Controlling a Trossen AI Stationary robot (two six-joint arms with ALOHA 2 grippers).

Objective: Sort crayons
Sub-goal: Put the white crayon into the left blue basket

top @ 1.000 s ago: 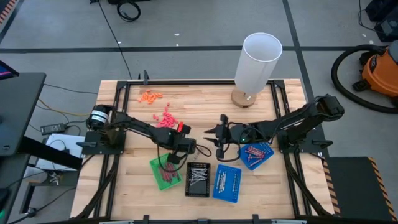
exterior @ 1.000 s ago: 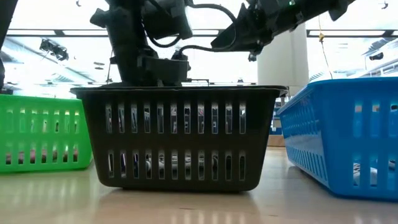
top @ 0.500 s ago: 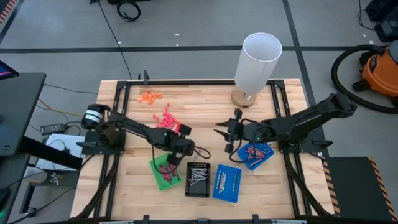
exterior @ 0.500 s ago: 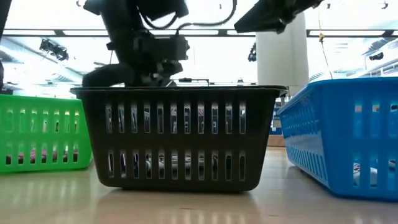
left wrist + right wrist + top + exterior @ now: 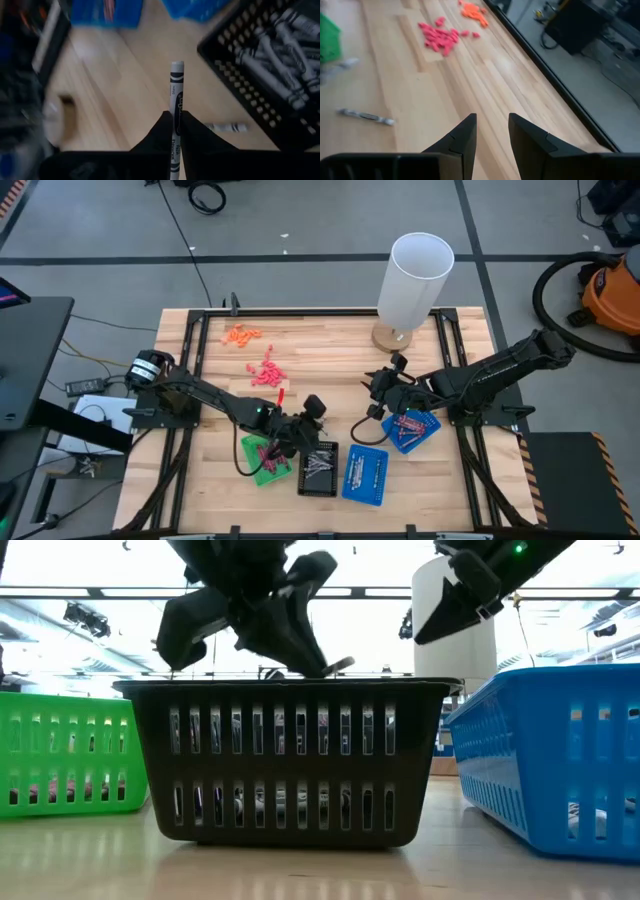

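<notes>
1. We had the left gripper clamped on a grey crayon, sticking out past the fingertips, just short of the black tray.
2. We judged it best to carry it over the rim before releasing, above the grey crayons inside.
3. Farther off, our right gripper hovered open and empty, a loose crayon well beyond it.

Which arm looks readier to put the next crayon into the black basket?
The left. Its gripper is already shut on a grey crayon right by the black basket. The right gripper is open, empty and farther off.
</notes>
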